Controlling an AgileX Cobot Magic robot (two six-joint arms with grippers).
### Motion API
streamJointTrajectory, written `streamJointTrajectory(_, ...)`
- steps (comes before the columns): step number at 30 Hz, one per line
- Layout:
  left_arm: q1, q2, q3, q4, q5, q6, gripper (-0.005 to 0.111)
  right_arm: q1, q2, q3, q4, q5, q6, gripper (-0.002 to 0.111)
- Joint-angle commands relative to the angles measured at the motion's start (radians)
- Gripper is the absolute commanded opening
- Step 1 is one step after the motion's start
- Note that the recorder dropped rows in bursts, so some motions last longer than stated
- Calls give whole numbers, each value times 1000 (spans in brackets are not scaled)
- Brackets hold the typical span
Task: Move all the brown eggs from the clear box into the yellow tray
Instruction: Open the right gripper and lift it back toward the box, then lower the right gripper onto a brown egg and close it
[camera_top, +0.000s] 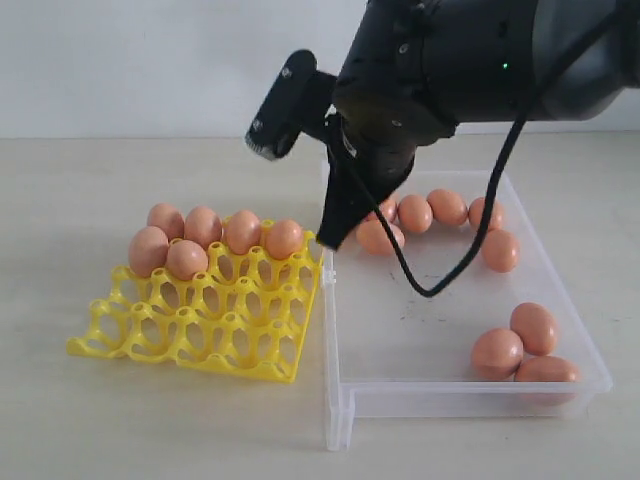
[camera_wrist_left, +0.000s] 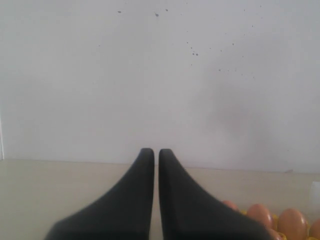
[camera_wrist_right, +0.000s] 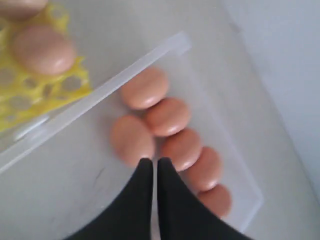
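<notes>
The eggs (camera_top: 415, 213) left to move are lying in the box (camera_top: 420, 340) in two groups. About six are curving along the far wall, and three are bunched in the near right corner. Six more are already sitting in the tray (camera_top: 200, 335), filling its back row and two cups of the next. Box and tray are resting side by side on the tabletop (camera_top: 100, 420), with the tray on the left.

Your right claw (camera_wrist_right: 151, 161) is hanging over the far left corner of the box, clenched tip to tip and gripping nothing. In its wrist view the tips are pointing at the seam between two eggs at the left end of the far row. One egg is lying just to each side, so neither is sitting inside the grip. That row is running along the far wall, away from the tray. I judge you are needing to release the claw and shift it over a single egg before dropping.

Your left claw (camera_wrist_left: 152, 150) is clenched and empty too, held level well off to the left of the tray, so the right arm is the nearer one.
</notes>
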Motion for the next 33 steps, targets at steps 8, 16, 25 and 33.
streamJointTrajectory(8, -4, -1, -3, -5, -6, 3, 4, -50, -9, 4, 406, 466, -397, 0)
streamJointTrajectory(16, -4, -1, -3, -5, -6, 3, 4, -317, -7, 4, 384, 282, 157, 0)
streamJointTrajectory(25, -4, -1, -3, -5, -6, 3, 4, -514, 3, 4, 648, 104, 92, 50)
streamJointTrajectory(33, -4, -1, -3, -5, -6, 3, 4, -521, 163, 4, 676, 104, 104, 50)
